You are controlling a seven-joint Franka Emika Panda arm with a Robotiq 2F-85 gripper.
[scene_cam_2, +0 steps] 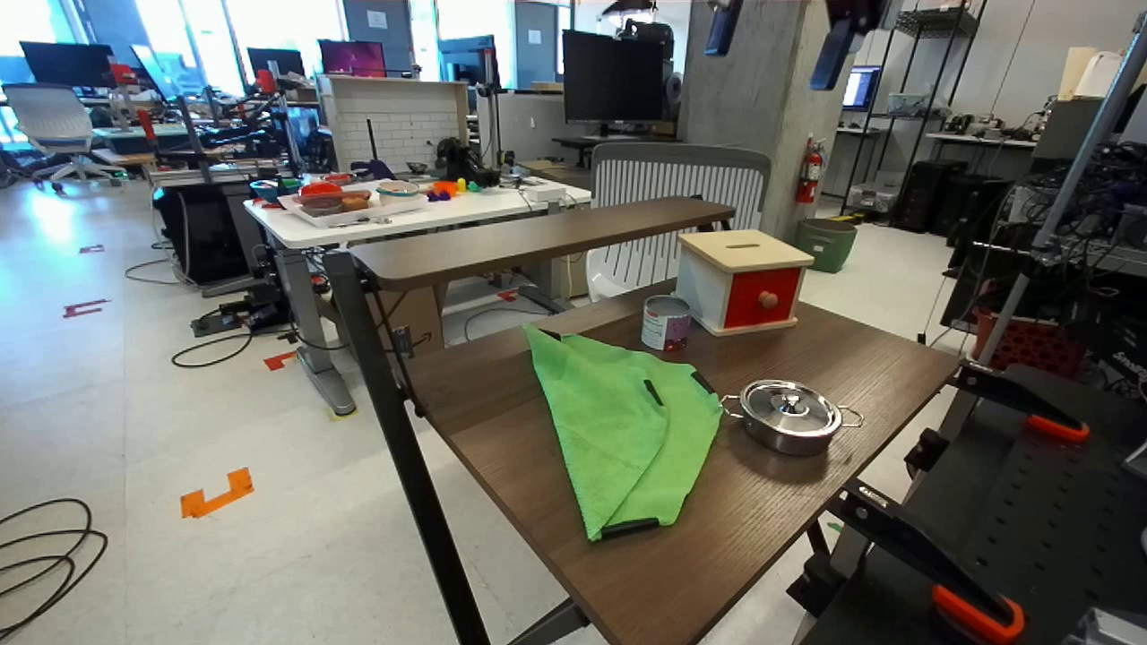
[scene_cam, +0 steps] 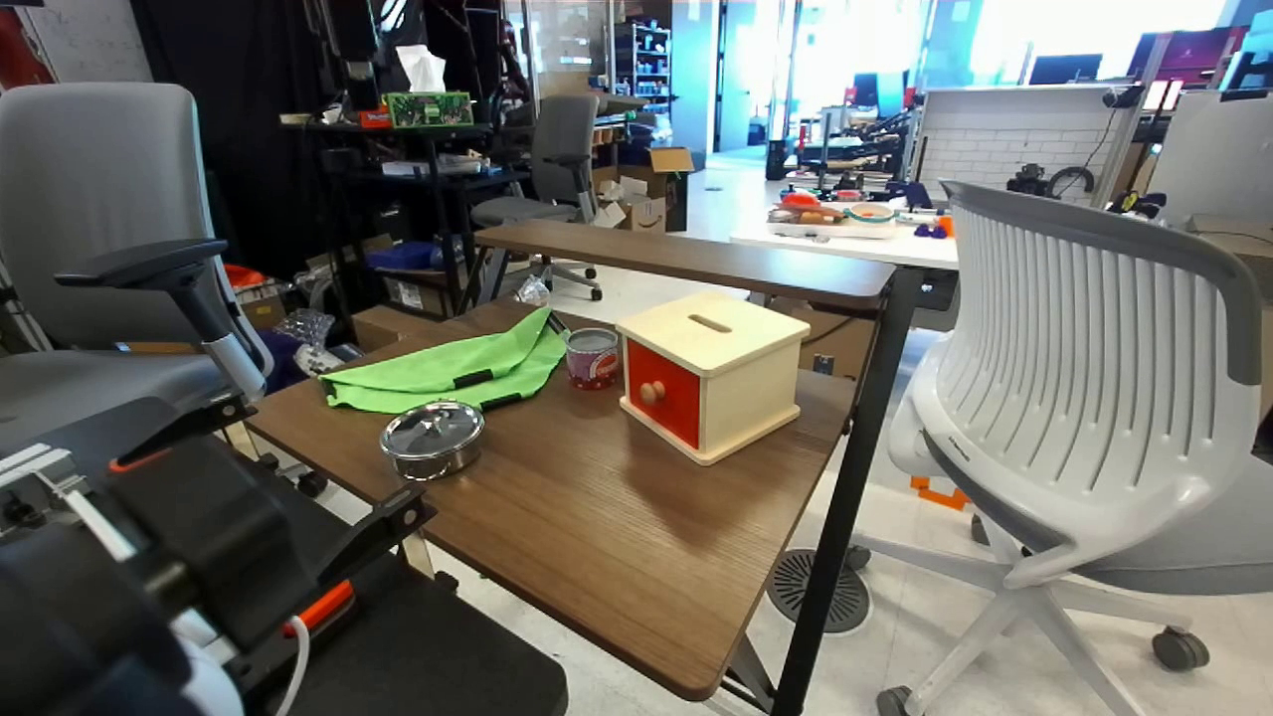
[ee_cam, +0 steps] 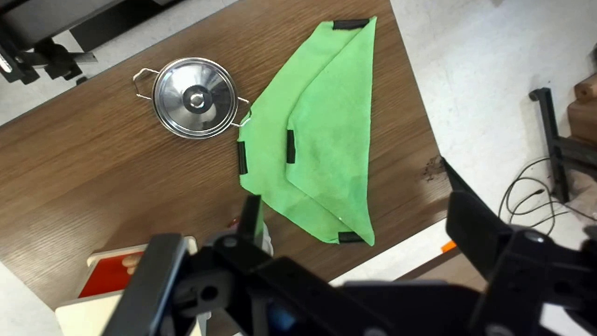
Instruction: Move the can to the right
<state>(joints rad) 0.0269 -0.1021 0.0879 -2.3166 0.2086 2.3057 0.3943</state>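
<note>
The can [scene_cam: 593, 366] is small, short and red-purple with silvery-white marks. It stands upright on the brown table in both exterior views [scene_cam_2: 666, 324], close beside the wooden box, between it and the green cloth. In the wrist view only a bit of the can [ee_cam: 267, 241] shows behind a finger; the rest is hidden. My gripper [ee_cam: 352, 196] is wide open with nothing between its fingers. In an exterior view its fingertips [scene_cam_2: 769, 63] hang at the top edge, high above the table. It is also in view in the other exterior picture.
The tan wooden box [scene_cam: 756, 383] with a red knobbed side stands beside the can. A lidded metal dish [scene_cam_2: 790, 417] with wire handles sits near the table edge. A green cloth [ee_cam: 326, 140] with black strips lies flat. A raised shelf [scene_cam: 686, 261] runs along the table's far side.
</note>
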